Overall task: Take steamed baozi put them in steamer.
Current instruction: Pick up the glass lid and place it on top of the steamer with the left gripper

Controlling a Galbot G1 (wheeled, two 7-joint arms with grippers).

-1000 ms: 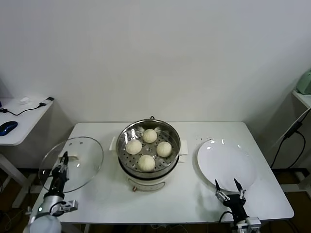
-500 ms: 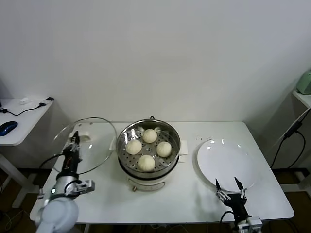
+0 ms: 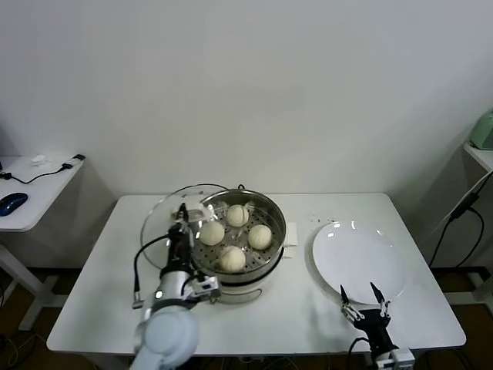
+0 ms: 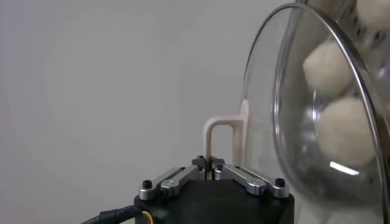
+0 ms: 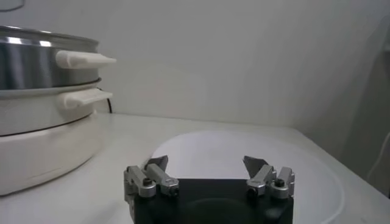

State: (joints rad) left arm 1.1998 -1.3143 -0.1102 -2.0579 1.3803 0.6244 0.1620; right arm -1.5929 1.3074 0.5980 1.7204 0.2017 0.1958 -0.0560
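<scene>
lid coming over a full steamer

a white table (image 3: 308,308) against a plain pale wall is my whole workspace. on it the steamer (image 3: 236,231) sits mid-table, and all four steamed baozi (image 3: 232,258) lie on its perforated tray, apart from one another. so what's left, as i judge it, is the cover. my left gripper (image 4: 212,163) is pinched tight on the white handle (image 4: 226,134) of the glass lid (image 3: 185,208), which hangs tilted just beside the pot, overlapping its left rim. to do this well i should level the lid first, centre it over the rim, then lower it straight (a tilted edge could catch the rim). my right gripper (image 3: 363,303) waits with fingers spread wide at the near edge of the bare white plate (image 3: 359,260).
</scene>
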